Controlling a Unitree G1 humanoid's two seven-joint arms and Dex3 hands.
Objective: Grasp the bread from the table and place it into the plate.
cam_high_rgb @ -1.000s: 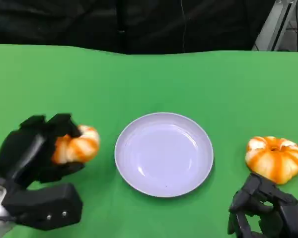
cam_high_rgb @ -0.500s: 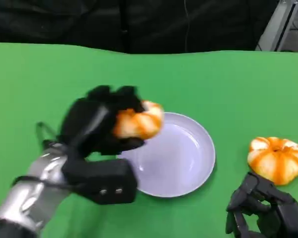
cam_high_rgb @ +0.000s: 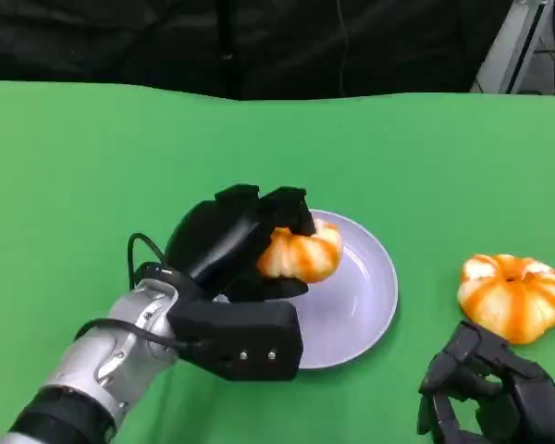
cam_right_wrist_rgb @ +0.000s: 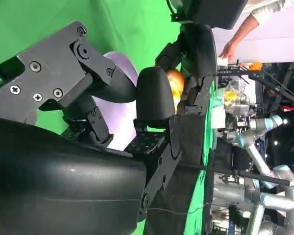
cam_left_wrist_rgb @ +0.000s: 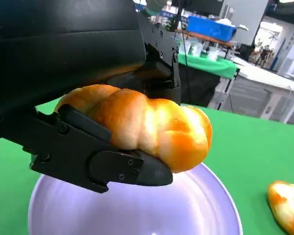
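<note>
In the head view, your left hand (cam_high_rgb: 229, 242) grips the glazed orange twisted bread roll (cam_high_rgb: 300, 253) above the near-left part of the round pale lilac plate (cam_high_rgb: 375, 294); lower it toward the centre before you let go. A second orange roll (cam_high_rgb: 511, 294) lies on the green tablecloth (cam_high_rgb: 92, 166) to the plate's right, and your right hand (cam_high_rgb: 486, 388) hovers beside it, fingers curled on nothing.

In the left wrist view, black fingers (cam_left_wrist_rgb: 103, 161) clamp the roll just over the plate, with cluttered benches beyond.

In the right wrist view, a person's arm (cam_right_wrist_rgb: 242, 30) reaches in the far background.
</note>
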